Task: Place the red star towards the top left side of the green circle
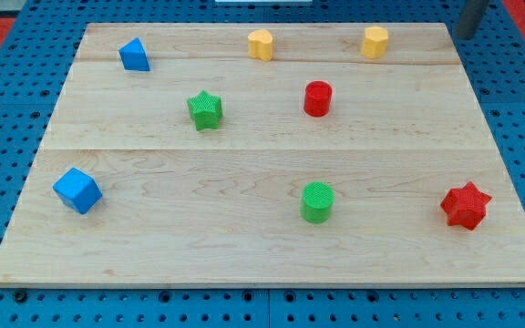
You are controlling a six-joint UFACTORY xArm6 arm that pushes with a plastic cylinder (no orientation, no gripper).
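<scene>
The red star (465, 205) lies near the board's right edge, toward the view's bottom. The green circle (317, 201) lies to its left at about the same height, well apart from it. My rod comes in at the view's top right corner, and my tip (464, 35) sits just past the board's top right corner, far above the red star and touching no block.
A red cylinder (317, 98) and a green star (205, 110) lie mid-board. A yellow block (261, 45) and a second yellow block (375, 42) lie along the top edge. A blue block (135, 56) is at top left. A blue cube (77, 190) is at lower left.
</scene>
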